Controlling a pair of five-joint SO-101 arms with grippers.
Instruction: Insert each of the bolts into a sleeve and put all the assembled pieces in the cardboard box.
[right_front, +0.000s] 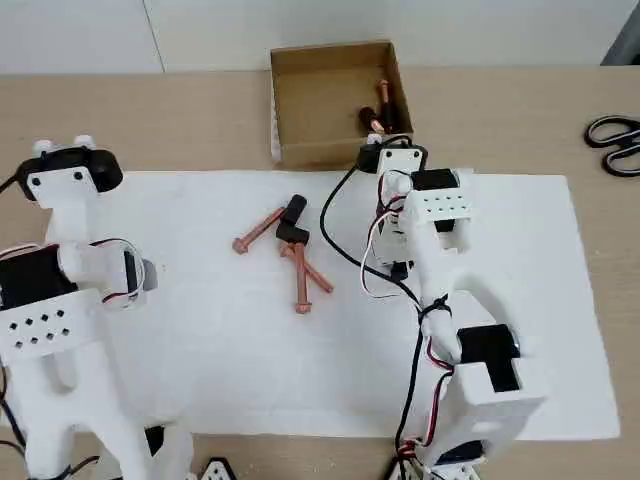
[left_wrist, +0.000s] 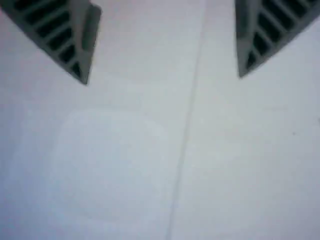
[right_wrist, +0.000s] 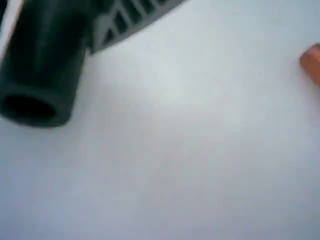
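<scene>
**A:** So where's everything sitting?

**B:** Well, the left gripper hangs over the white mat, fingers spread wide, nothing in them. The right gripper is clamped on a black sleeve just above the mat, a bolt tip close by.

**A:** And the rest?

**B:** Three loose bolts and two more sleeves bunched mid-mat. The cardboard box just past the mat's far edge has assembled pieces in its right corner.

Three copper bolts and two black sleeves lie on one white sheet on the surface, a third sleeve shows in the right wrist view, two assembled pieces sit in the single cardboard box, and one pair of scissors lies at the right edge beside two arms.
</scene>
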